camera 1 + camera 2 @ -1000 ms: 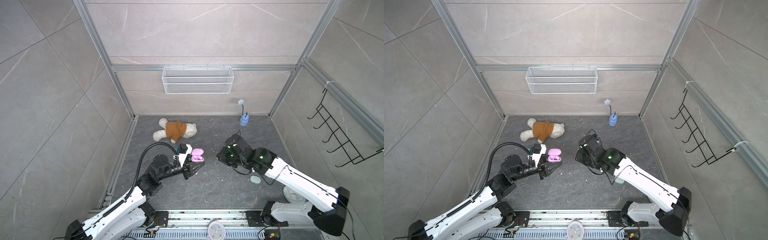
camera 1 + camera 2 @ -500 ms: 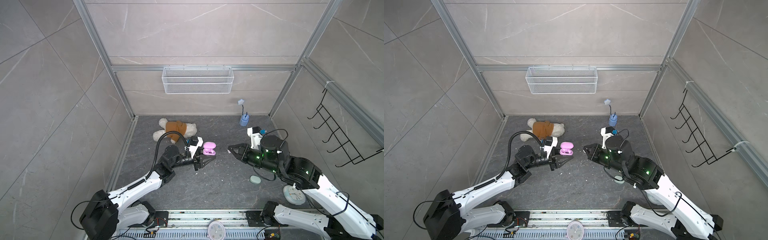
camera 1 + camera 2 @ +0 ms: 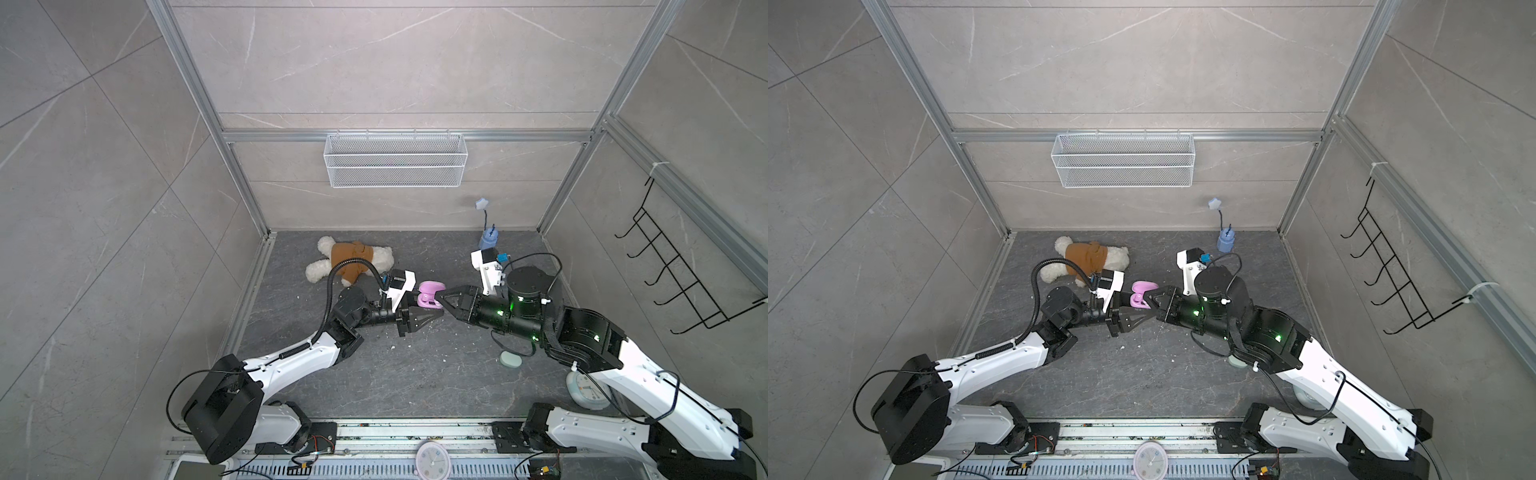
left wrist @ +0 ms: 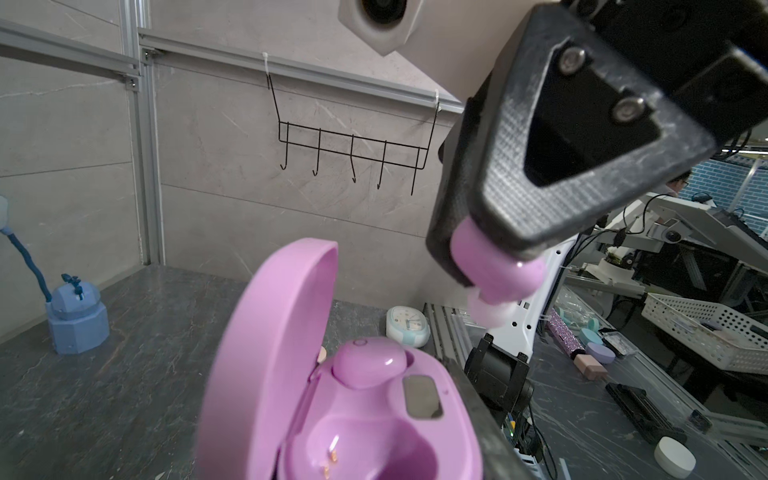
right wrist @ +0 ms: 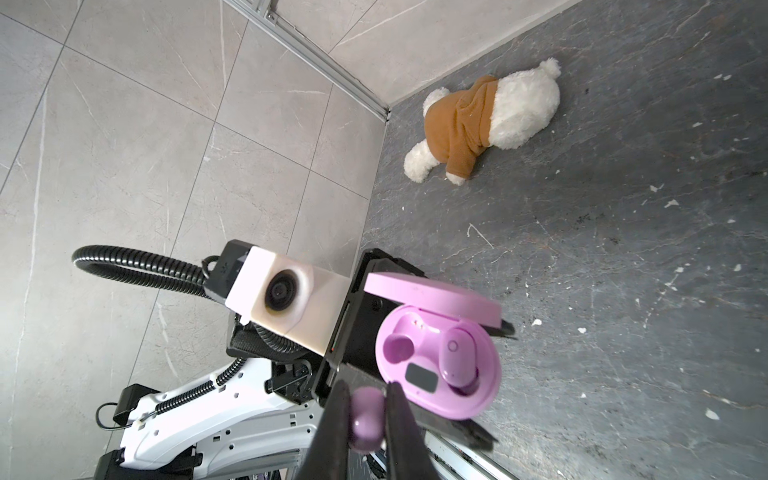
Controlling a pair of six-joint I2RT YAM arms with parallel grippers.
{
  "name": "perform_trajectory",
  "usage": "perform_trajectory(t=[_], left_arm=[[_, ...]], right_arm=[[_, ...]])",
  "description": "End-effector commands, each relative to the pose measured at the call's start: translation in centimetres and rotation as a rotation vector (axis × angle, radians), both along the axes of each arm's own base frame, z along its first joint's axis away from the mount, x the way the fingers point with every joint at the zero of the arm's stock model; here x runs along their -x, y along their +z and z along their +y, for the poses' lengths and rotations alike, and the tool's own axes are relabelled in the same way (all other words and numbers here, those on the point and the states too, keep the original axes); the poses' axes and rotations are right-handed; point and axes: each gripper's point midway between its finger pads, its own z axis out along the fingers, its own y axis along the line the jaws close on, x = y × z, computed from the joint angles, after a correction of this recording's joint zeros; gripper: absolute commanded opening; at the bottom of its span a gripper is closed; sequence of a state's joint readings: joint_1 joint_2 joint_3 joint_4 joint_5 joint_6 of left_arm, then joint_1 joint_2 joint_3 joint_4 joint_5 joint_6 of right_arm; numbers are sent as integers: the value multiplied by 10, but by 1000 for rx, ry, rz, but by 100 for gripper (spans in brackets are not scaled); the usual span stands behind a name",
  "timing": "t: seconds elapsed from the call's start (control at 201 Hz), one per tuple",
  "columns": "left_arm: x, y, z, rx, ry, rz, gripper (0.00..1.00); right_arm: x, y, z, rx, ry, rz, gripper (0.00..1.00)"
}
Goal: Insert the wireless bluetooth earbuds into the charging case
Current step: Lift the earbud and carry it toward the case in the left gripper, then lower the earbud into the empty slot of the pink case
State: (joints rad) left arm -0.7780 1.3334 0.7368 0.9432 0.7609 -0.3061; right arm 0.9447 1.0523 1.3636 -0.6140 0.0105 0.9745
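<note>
Above the tabletop point(image 3: 415, 382), my left end effector point(image 3: 429, 304) clamps the open case point(image 5: 478, 374) while my right end effector point(image 5: 368, 390), pinching a bud point(image 5: 368, 419) just beside it, should square up over the empty socket point(image 5: 397, 345).

Even, diffuse light is recorded in both top views; shadows are faint. Straight lines stay straight toward the edges. In the left wrist view the case point(image 4: 266, 353) is blurred; glints are noted on its earbud point(image 4: 368, 361).
</note>
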Motion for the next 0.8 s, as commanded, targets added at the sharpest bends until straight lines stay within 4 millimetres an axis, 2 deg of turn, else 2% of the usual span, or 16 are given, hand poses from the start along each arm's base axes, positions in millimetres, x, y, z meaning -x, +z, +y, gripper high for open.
perform_trajectory(t=[0.0, 0.463, 0.796], left_arm=[[11, 38, 2, 100, -46, -109, 31], [17, 44, 2, 117, -58, -126, 31], [19, 47, 3, 125, -62, -135, 32]], right_arm=[[1, 15, 9, -42, 24, -42, 13], [-2, 9, 20, -39, 34, -34, 13], [-1, -1, 18, -15, 23, -20, 13]])
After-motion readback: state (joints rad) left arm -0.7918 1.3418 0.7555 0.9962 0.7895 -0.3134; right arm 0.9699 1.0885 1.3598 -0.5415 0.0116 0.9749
